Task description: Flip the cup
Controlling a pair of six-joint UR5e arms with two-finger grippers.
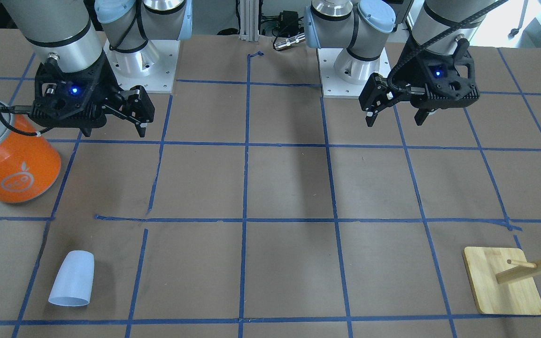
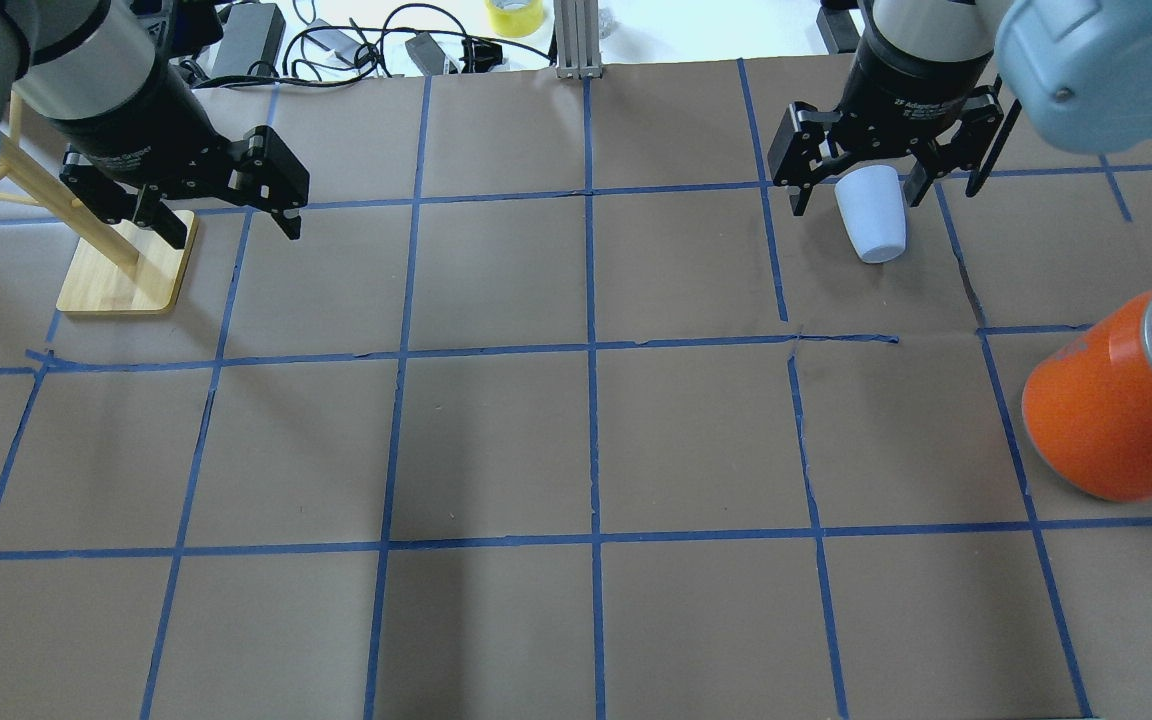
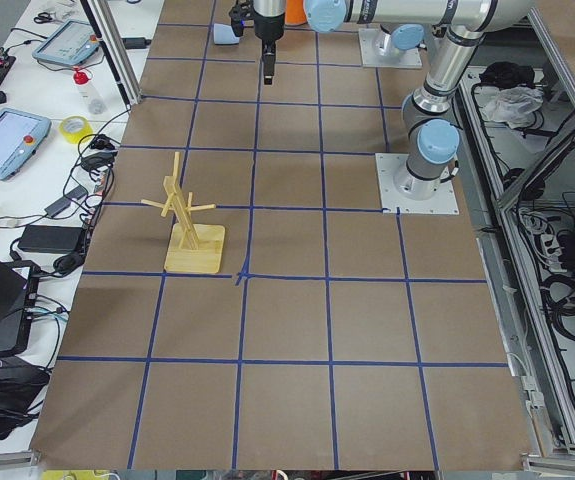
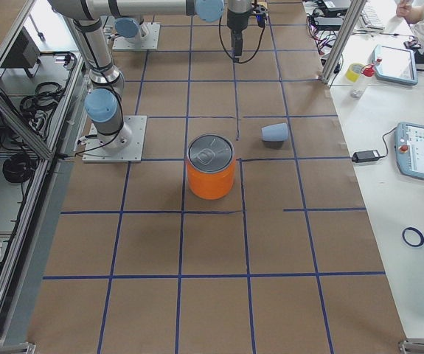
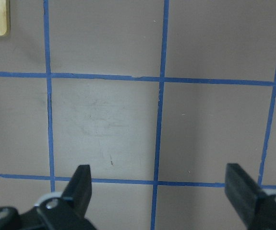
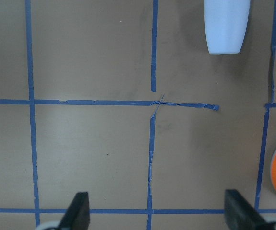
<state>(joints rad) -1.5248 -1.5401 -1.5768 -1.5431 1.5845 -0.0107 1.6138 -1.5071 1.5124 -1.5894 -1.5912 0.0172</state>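
The cup (image 1: pixel 72 279) is a small pale blue tumbler that lies on its side on the brown table, wide end away from the robot. It also shows in the overhead view (image 2: pixel 871 215), the exterior right view (image 4: pixel 274 133) and at the top of the right wrist view (image 6: pixel 225 24). My right gripper (image 1: pixel 113 127) hangs open and empty well above the table, nearer the robot's base than the cup; its fingertips (image 6: pixel 80 203) are far from the cup. My left gripper (image 1: pixel 395 118) is open and empty over bare table (image 5: pixel 159 179).
A big orange can (image 1: pixel 12 159) with a silver lid stands on the robot's right, beside the right gripper. A wooden peg stand (image 1: pixel 503 281) on a square base is on the robot's left (image 2: pixel 126 270). Blue tape lines grid the table.
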